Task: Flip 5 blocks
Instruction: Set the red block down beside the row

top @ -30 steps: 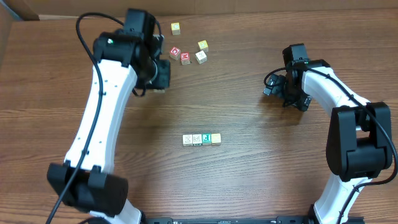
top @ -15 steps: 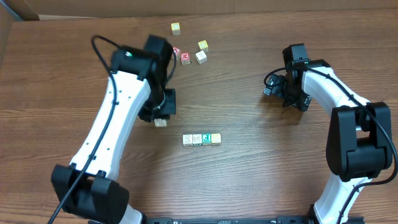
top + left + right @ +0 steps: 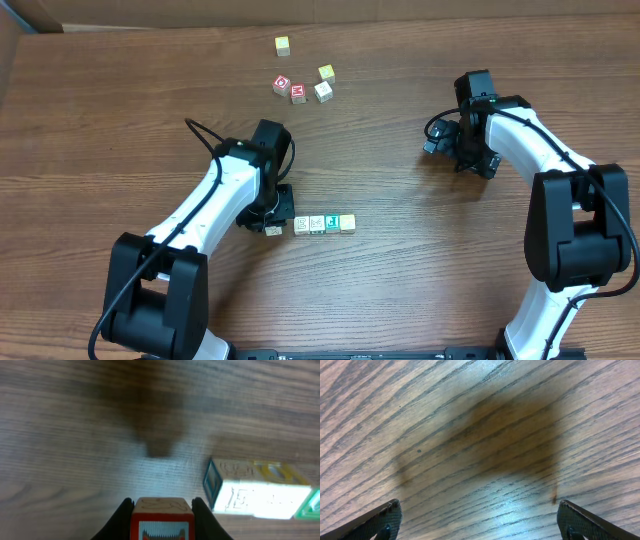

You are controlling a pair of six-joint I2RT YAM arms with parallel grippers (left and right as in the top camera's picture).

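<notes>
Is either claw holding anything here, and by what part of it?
The left claw holds a red-faced block, pinched by two opposite sides. The right claw is open and holds nothing.

Overhead far, straight down; wrists close, facing table (image 3: 400, 290); left shares block row (image 3: 325, 223).

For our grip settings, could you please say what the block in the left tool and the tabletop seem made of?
Block: probably unfinished wood, with pale grain on top and a red painted face. Tabletop: wood or wood-look laminate, with streaky brown grain and a slight sheen.
</notes>
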